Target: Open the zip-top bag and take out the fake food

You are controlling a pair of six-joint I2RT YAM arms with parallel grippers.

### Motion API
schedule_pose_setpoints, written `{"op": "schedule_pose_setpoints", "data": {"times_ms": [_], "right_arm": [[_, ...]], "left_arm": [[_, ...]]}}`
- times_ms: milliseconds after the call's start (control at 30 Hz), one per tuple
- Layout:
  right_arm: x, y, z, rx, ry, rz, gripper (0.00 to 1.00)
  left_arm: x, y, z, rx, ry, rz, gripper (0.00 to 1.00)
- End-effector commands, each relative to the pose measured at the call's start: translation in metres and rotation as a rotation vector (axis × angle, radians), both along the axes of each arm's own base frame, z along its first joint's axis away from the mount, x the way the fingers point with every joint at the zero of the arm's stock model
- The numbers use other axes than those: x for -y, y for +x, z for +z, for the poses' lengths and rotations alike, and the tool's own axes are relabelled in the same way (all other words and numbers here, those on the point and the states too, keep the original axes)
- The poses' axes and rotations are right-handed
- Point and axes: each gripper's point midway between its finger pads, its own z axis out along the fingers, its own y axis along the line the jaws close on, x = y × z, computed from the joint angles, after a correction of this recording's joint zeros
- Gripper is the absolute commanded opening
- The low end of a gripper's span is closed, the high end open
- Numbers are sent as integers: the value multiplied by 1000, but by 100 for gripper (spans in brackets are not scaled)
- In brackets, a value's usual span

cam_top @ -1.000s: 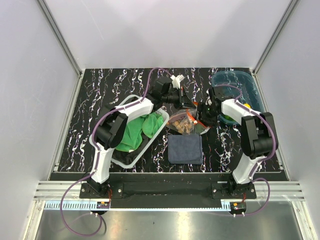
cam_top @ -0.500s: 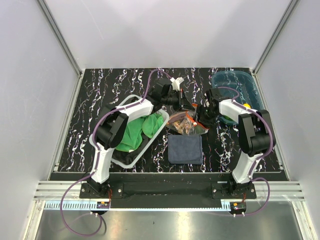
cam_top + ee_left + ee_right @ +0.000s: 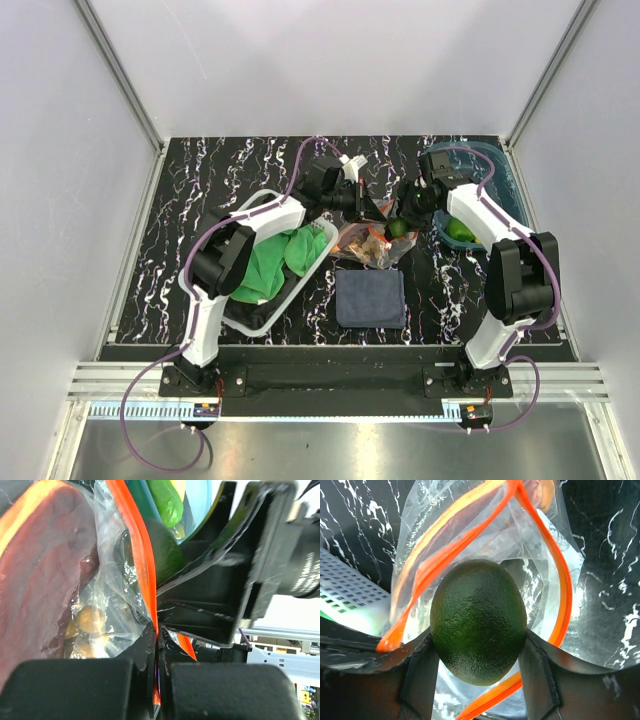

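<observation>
Centre of the top view: clear plastic zip-top bag [image 3: 362, 247] with an orange-red zip strip [image 3: 561, 595] lies on the black marbled table [image 3: 200, 190], just above a square dark blue cloth [image 3: 370, 297].

Left gripper [image 3: 366, 206] sits at the bag's upper edge, its fingers [image 3: 75, 690] pressed together and pinching the zip strip. The bag mouth gapes.

Right gripper [image 3: 400, 224] is at the bag's right side, fingers spread around a dark green, pebbled, egg-shaped toy fruit [image 3: 478, 628] and clamping it on both flanks at the mouth. Whether it is clear of the plastic, cannot tell.

A cluster of small brown balls [image 3: 89, 621] is inside the bag.

Upper right: translucent blue tray [image 3: 500, 165] holding a bright green toy piece [image 3: 460, 232].

Left: white slatted basket [image 3: 258, 326] with a green cloth [image 3: 265, 270].
</observation>
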Motion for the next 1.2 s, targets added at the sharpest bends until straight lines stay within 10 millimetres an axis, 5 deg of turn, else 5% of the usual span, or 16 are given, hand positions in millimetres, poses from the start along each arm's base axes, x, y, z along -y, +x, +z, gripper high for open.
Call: {"op": "schedule_pose_setpoints", "data": {"times_ms": [0,200,400,567,700,967,1100,1167], "right_arm": [[-18,8,35,46,114,-45,26],[-9,3,76,209,102,-45,24],[35,5,110,316,-25,-111,32],[104,19,110,268,-108,-262,35],[153,39,104,237,-164,-380,55],[204,55,67,115,-318,-438,97],[215,55,69,89,-378,-436,100],[204,54,76,104,-321,-426,100]], "left_arm": [[3,-5,37,80,-37,-20,0],[3,1,50,98,-48,-9,0],[3,3,56,105,-52,-10,0],[2,0,61,103,-48,-25,0],[-3,-6,69,115,-33,-39,0],[-6,-11,90,141,-47,-47,0],[-2,-16,99,161,-63,-57,0],[-2,-16,102,168,-66,-54,0]]}}
